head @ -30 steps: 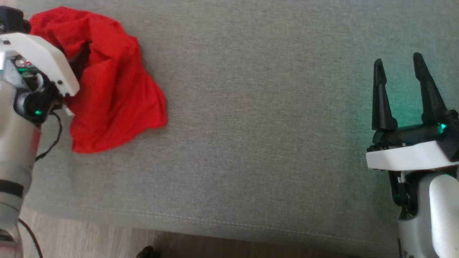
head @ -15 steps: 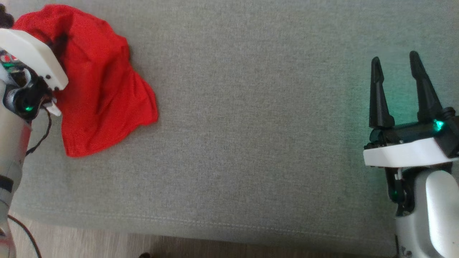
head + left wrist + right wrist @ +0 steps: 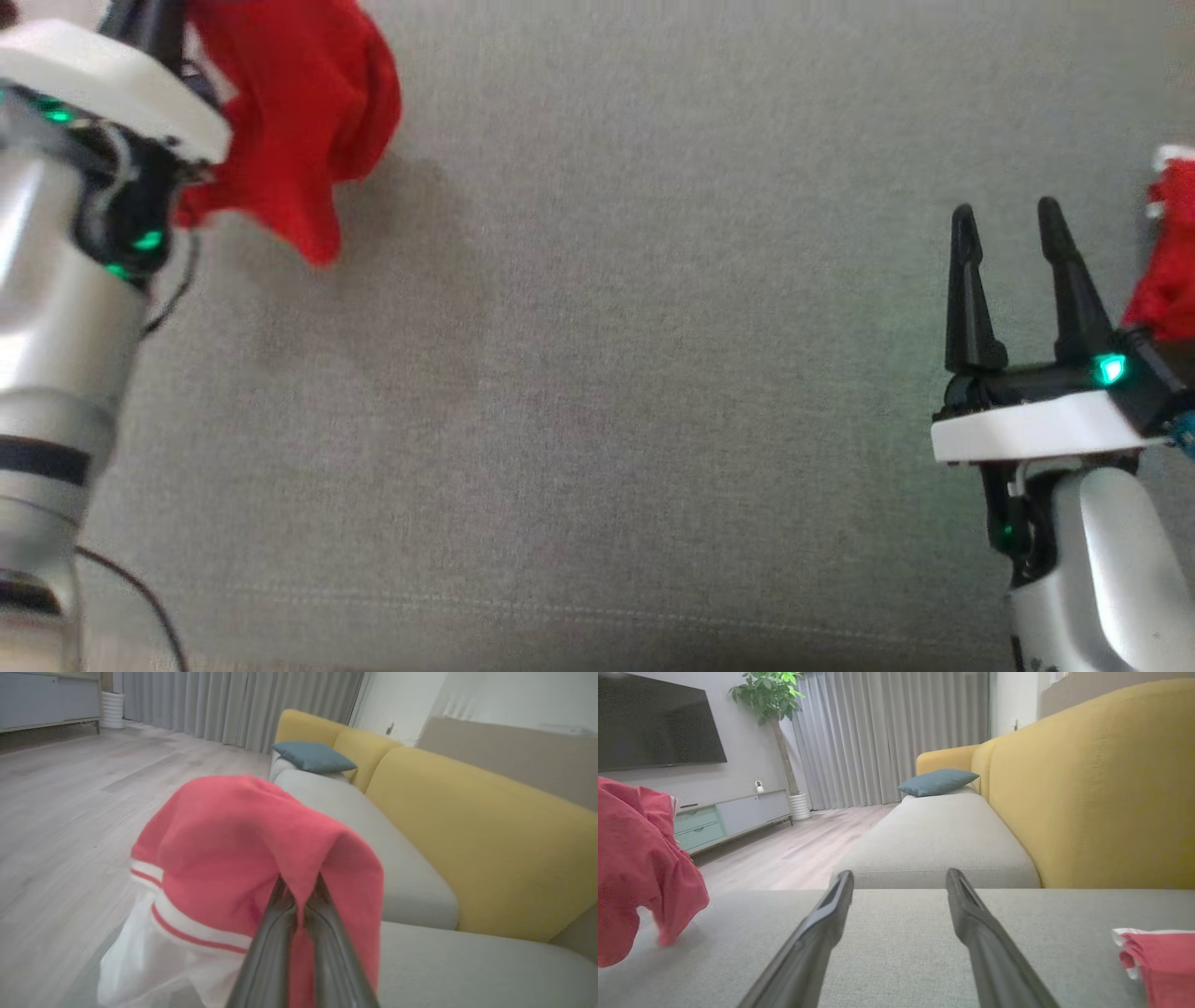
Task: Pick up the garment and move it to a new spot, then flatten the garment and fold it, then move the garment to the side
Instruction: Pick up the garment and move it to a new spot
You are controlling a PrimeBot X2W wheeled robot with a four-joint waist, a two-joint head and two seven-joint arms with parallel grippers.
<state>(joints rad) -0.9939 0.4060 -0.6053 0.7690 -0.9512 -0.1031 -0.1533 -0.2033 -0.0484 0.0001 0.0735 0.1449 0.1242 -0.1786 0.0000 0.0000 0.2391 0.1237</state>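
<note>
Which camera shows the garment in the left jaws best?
Left wrist view: the garment pinched in shut jaws, striped trim showing. Head view catches a bunch at top left; right wrist view, a hanging edge.

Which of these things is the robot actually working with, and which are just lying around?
In the job: red garment, left claw gripping it, grey sofa seat.
Lying about: blue cushion, second red cloth, television, potted plant; right claw idle, open.
</note>
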